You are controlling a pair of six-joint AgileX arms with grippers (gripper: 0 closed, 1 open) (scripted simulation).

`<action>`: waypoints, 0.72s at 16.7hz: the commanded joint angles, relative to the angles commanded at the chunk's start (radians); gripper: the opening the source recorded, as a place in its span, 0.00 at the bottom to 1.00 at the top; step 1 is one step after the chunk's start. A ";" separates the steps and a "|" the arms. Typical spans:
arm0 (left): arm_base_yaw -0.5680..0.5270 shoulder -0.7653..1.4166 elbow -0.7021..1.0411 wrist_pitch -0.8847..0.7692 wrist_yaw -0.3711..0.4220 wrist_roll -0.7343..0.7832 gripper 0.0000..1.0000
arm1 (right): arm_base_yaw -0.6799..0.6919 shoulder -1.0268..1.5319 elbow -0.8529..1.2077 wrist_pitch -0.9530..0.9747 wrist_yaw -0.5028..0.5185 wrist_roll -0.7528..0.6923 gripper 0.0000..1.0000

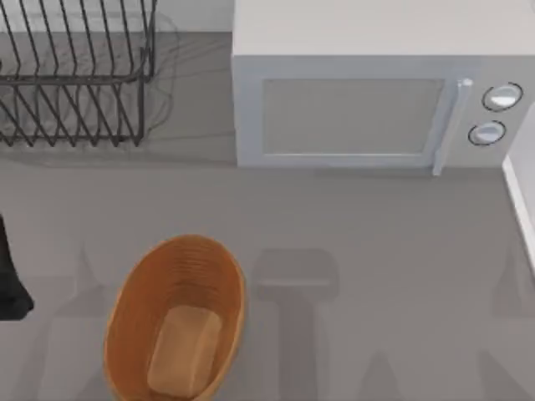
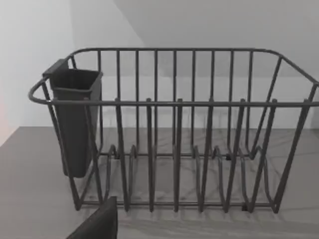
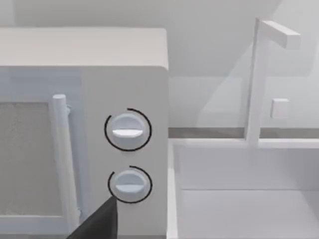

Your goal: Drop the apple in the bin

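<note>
Basket point(image 1: 177, 322), lower left of tabletop point(image 1: 376, 251), lies empty; no apple to locate, claw states cannot be told, so any reach risks missing.

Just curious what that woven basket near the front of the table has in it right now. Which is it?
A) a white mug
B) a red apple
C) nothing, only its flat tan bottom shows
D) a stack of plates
C: in the top view the basket shows only its bare tan bottom inside its ribbed orange-brown wall, with no fruit or dish resting in it.
</note>
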 joint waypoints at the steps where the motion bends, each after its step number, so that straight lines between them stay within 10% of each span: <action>1: 0.000 0.000 0.000 0.000 0.000 0.000 1.00 | 0.000 0.000 0.000 0.000 0.000 0.000 1.00; 12: 0.075 0.570 0.426 -0.340 -0.004 0.427 1.00 | 0.000 0.000 0.000 0.000 0.000 0.000 1.00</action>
